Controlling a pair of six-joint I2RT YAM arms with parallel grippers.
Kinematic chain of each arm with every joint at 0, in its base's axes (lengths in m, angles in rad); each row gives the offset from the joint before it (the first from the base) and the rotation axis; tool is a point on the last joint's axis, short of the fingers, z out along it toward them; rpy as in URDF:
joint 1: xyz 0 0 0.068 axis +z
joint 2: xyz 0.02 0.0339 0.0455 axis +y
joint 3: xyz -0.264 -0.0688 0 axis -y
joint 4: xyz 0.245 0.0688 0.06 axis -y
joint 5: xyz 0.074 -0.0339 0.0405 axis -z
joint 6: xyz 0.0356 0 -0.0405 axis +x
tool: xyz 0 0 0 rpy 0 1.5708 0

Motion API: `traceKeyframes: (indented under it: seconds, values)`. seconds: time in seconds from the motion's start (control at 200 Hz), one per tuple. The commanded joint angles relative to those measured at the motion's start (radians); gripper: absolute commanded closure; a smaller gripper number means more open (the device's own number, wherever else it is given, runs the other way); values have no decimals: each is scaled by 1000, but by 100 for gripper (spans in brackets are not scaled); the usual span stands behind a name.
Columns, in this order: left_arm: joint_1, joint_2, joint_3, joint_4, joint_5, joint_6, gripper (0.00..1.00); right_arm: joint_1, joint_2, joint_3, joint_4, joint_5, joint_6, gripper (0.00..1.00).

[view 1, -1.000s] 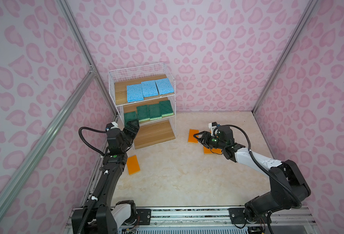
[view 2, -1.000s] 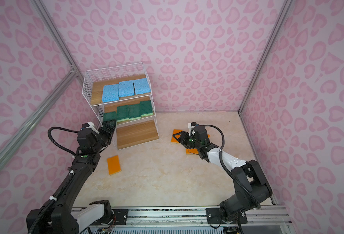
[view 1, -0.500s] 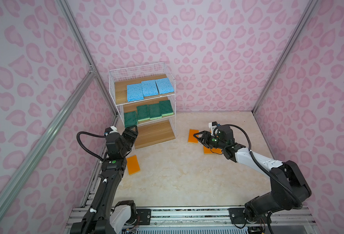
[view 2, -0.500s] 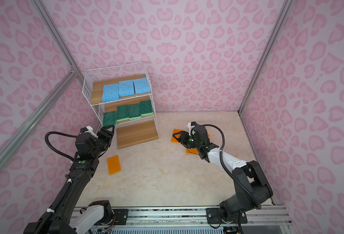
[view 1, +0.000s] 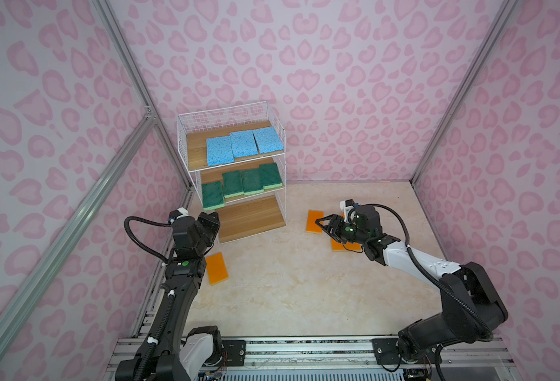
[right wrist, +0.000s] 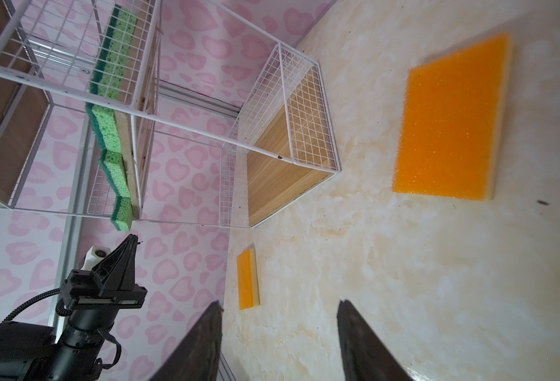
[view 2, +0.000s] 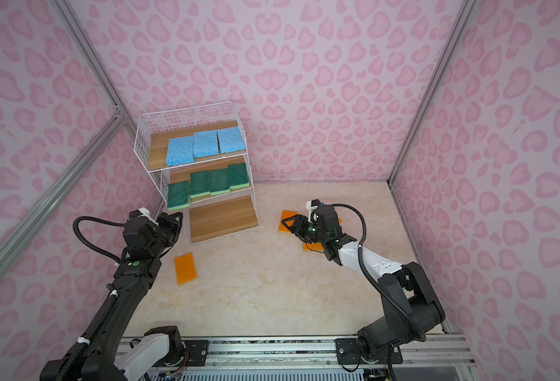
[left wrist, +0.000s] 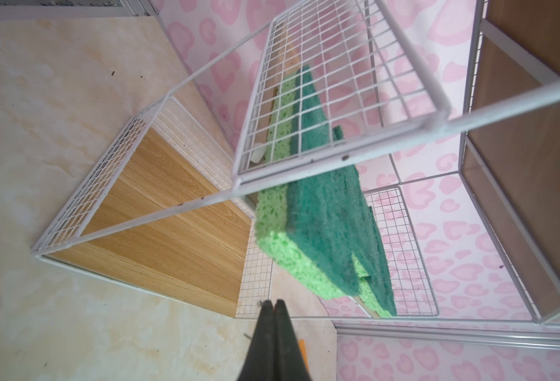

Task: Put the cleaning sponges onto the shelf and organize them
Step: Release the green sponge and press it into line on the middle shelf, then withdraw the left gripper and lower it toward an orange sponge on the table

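While the left fingers [left wrist: 283, 333] are pressed together with nothing between them, just in front of the shelf [view 1: 232, 110] and below a green sponge [left wrist: 321, 231] that overhangs the middle board's front edge, the right fingers [right wrist: 361, 346] stand about half open and empty above the tabletop [view 1: 288, 280]. Near their tips lies an orange sponge [view 1: 315, 221], flat, orange face up over a yellow base, its long axis pointing toward the back wall. A second orange sponge [view 1: 338, 245] lies partly under the right arm. A third orange sponge [view 1: 216, 268] lies flat beside the left arm, its long axis also running front to back, slightly tilted. On the shelf's top board three speckled blue sponges [view 1: 242, 144] sit side by side. On the middle board four dark green sponges [view 1: 232, 183] sit in a row, pale green bases down, short ends facing front.
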Motion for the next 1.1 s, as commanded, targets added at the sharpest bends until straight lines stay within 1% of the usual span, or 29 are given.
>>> traceKeyframes:
  seconds: [0.0, 0.15, 0.3, 0.615, 0.765, 0.805, 0.87, 0.9, 0.92, 0.97, 1.025, 1.095]
  values:
    - [3, 18, 28, 27, -6, 5, 97, -4, 4, -8, 6, -4, -13, 43]
    - [4, 63, 74, 25, -27, 46, 97, -7, 20, -4, 10, -7, -16, 43]
    - [15, 120, 100, 45, -12, 45, 97, -9, 32, -1, 15, -14, -13, 43]
    - [18, 172, 159, 55, -19, 56, 97, -16, 37, 9, 3, -14, -25, 43]
    - [17, 163, 161, 57, -1, 55, 96, -16, 37, 11, -3, -12, -27, 43]
    - [17, 152, 152, 57, 4, 57, 91, -16, 36, 11, -6, -11, -30, 43]
    - [18, 127, 130, 52, 10, 67, 72, -16, 33, 11, -7, -8, -33, 43]
    - [17, 115, 120, 45, 13, 69, 65, -16, 33, 11, -9, -7, -34, 42]
    - [18, 105, 109, 42, 14, 71, 58, -17, 32, 11, -9, -7, -35, 42]
    - [18, 77, 82, 38, 18, 71, 47, -15, 30, 9, -10, -7, -35, 42]
    - [17, 45, 53, 24, 23, 73, 39, -10, 27, 7, -13, -6, -37, 42]
    - [17, 2, 13, -3, 32, 75, 37, -4, 18, 5, -21, 1, -43, 42]
